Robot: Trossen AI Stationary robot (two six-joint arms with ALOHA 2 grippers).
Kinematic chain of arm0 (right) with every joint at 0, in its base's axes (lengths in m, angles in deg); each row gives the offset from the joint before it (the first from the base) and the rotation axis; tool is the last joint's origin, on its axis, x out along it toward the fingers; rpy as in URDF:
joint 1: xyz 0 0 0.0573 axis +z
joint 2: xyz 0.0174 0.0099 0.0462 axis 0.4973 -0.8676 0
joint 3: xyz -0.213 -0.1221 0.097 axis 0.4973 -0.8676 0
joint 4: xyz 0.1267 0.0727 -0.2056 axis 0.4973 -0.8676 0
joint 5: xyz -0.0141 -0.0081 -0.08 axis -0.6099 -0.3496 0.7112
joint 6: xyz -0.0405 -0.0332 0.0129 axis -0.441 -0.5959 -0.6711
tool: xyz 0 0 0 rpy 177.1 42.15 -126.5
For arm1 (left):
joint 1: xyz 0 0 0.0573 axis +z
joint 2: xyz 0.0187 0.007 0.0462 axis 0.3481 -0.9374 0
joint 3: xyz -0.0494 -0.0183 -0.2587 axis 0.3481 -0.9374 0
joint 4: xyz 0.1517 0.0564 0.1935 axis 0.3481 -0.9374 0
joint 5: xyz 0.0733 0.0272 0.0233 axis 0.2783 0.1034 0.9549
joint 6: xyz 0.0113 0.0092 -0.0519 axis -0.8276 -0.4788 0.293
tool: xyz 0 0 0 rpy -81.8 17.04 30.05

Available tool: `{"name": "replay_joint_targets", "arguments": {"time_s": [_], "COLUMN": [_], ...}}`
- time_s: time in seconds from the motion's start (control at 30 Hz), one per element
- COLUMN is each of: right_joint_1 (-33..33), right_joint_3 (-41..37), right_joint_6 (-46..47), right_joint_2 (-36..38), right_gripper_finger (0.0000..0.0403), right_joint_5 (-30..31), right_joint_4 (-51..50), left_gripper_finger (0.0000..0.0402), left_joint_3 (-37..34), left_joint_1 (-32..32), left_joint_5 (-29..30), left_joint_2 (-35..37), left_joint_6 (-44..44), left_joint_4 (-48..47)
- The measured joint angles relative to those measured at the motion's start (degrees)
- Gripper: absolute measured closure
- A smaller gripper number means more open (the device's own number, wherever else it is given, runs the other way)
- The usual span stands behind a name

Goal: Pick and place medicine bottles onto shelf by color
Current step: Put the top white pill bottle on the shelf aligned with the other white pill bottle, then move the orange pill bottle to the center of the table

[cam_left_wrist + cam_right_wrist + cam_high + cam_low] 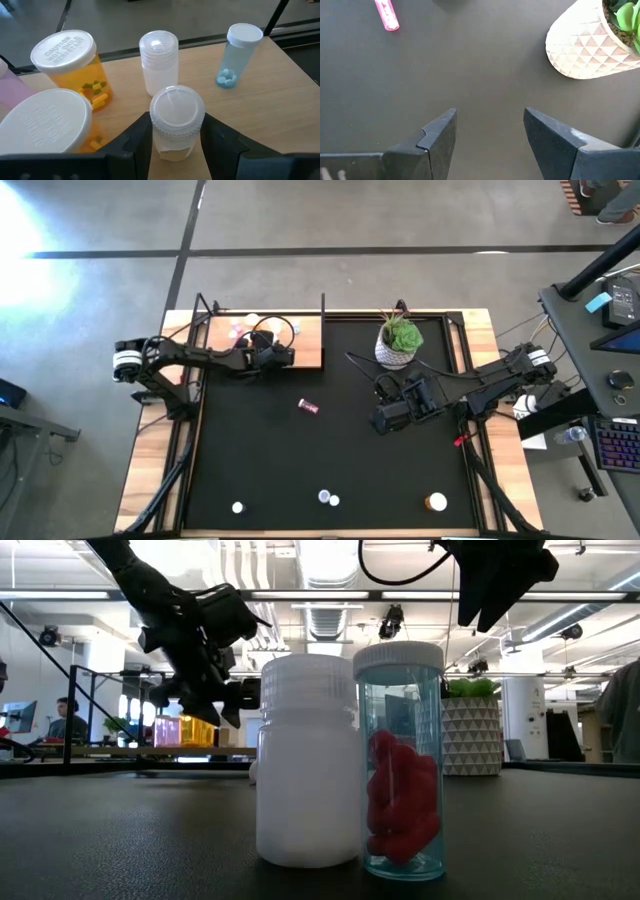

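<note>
At the far left of the black mat (pixel 330 450) lies the wooden shelf (pixel 305 340), and the left gripper (pixel 176 137) is over it, its two dark fingers closed against the sides of a clear white bottle (pixel 176 122) that stands upright on the wood. Around it on the shelf stand two orange bottles with white caps (pixel 70 62), a second clear white bottle (pixel 159 60) just beyond the held one, and a pale blue bottle (pixel 237 55) with a few pills at its bottom (a pink one shows only as a sliver at the edge).

Near the middle of the mat a pink bottle (pixel 308 407) lies on its side. Along the near edge are four more: a white one (pixel 237 507) to the left, a touching pair (pixel 328 498) in the centre, one white and one clear with red pills, and an orange one (pixel 436 502) further right.

On the right, the right gripper (pixel 489 132) hangs over bare mat with its jaws apart and nothing between them, just in front of the potted plant (pixel 399 340).
</note>
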Motion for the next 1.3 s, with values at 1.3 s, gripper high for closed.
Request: {"name": "replay_joint_targets", "arguments": {"time_s": [1.3], "right_joint_1": [5.5], "right_joint_3": [6.4], "right_joint_6": [1.4], "right_joint_2": [0.9], "right_gripper_finger": [0.0181], "right_joint_5": [-14.6], "right_joint_4": [-0.1], "left_gripper_finger": [0.0180], "left_joint_3": [1.3], "left_joint_1": [-0.7], "left_joint_5": [-11.9], "left_joint_2": [18.5], "left_joint_6": [-1.9], "left_joint_4": [-1.3]}}
